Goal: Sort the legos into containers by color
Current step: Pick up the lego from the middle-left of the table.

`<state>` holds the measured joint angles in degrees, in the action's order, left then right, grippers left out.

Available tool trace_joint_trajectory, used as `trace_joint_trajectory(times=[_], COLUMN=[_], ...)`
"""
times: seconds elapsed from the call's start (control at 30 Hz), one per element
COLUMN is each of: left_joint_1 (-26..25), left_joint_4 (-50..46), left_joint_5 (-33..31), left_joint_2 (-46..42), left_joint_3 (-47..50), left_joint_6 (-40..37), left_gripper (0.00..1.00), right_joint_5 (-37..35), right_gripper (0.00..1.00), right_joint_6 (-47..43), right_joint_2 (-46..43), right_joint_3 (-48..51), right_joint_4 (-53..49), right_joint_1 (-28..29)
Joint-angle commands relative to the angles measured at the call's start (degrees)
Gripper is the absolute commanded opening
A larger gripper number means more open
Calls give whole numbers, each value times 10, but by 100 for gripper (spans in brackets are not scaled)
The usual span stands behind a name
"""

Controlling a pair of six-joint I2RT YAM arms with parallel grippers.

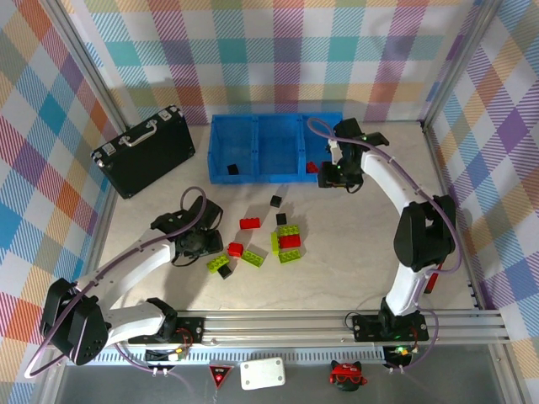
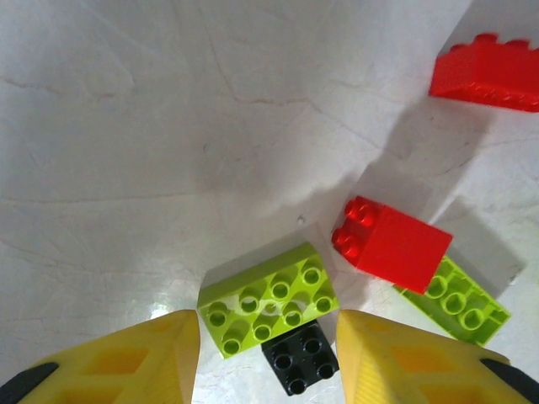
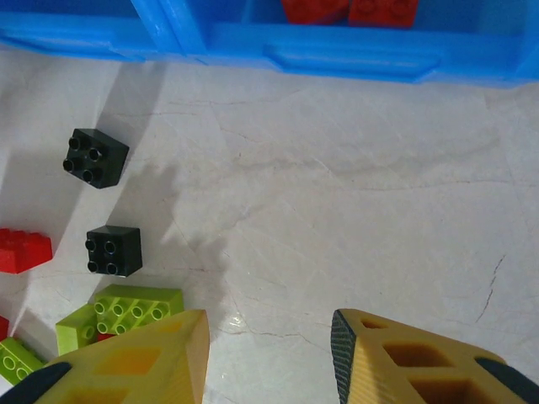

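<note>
Step in hand: the left claw (image 2: 268,326) hovers low over a lime eight-stud brick (image 2: 268,310) and looks to be lining up a pick.
Left claw state: released, with the yellow fingers (image 2: 143,362) apart on either side of the brick and grasping nothing.
Doing it well: the brick lies almost lengthwise across the gap, which looks barely wide enough. Turning the wrist so the fingers meet its long sides, then descending squarely, should give a surer hold.
Hazard: a black four-stud brick (image 2: 301,359) sits right against the lime one, as far as I can tell, and also between the fingers. A careless close could take both.
Right claw (image 3: 268,330): released and empty, over bare bench (image 3: 354,210) just in front of the blue tray (image 3: 354,59).
Left compartment (image 1: 242,147): one lone black brick (image 1: 232,169).
Middle compartment (image 1: 278,150): nothing that I can make out, so it is probably meant for the lime bricks.
Right compartment (image 1: 313,150): red bricks (image 3: 349,8), at least two.
Unsorted legos: on the bench between the arms, among them a red four-stud brick (image 2: 392,244), a second lime brick (image 2: 455,299) and two black cubes (image 3: 114,250).
</note>
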<state>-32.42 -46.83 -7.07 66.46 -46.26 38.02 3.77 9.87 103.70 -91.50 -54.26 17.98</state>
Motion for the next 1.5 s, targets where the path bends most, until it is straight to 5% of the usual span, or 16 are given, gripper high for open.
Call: trace_joint_trajectory(times=[0.0, 0.53, 0.83, 1.47], left_joint_1=[-18, -40, -39, -39], left_joint_4=[-9, 34, 68, 114], left_joint_5=[-10, -3, 10, 16], left_joint_2=[-5, 39, 49, 76], left_joint_3=[17, 38, 63, 102], left_joint_6=[36, 66, 95, 119], left_gripper=[47, 55, 80, 80], right_joint_5=[14, 12, 10, 9], right_gripper=[44, 44, 44, 44], right_joint_6=[8, 7, 5, 2], right_joint_2=[-25, -28, -28, -25], right_joint_3=[12, 13, 11, 18], right_joint_4=[14, 7, 5, 7], right_joint_1=[3, 6, 7, 8])
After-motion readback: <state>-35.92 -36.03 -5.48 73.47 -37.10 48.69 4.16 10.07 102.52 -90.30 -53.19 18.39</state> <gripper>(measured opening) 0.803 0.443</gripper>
